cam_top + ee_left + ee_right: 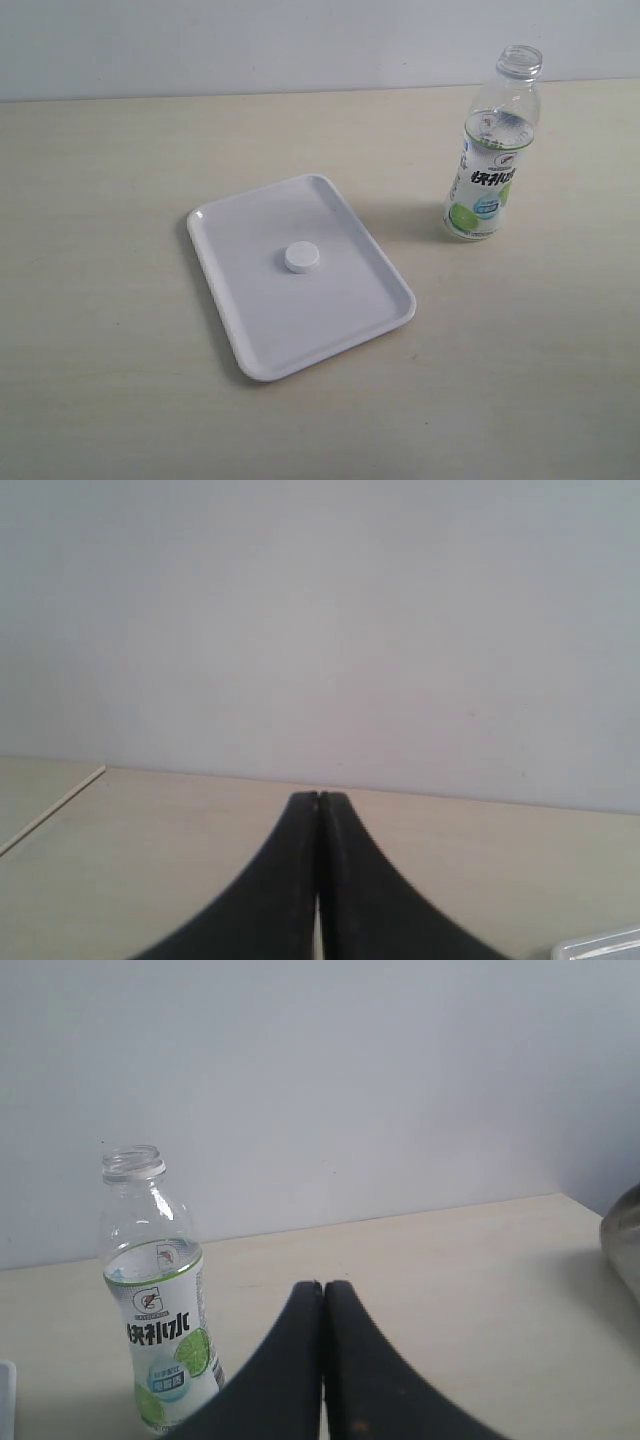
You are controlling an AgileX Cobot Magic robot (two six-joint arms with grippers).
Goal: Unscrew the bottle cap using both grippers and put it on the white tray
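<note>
On the white tray (pixel 335 305) sits the round white bottle cap (pixel 302 258); both arms' jaws pressed together.

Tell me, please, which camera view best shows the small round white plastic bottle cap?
The exterior view: the small white cap lies unobstructed near the middle of the flat white rectangular tray. Neither wrist view shows it.

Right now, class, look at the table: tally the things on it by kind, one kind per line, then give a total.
bottle: 1
bottle cap: 1
white tray: 1
Total: 3
</note>
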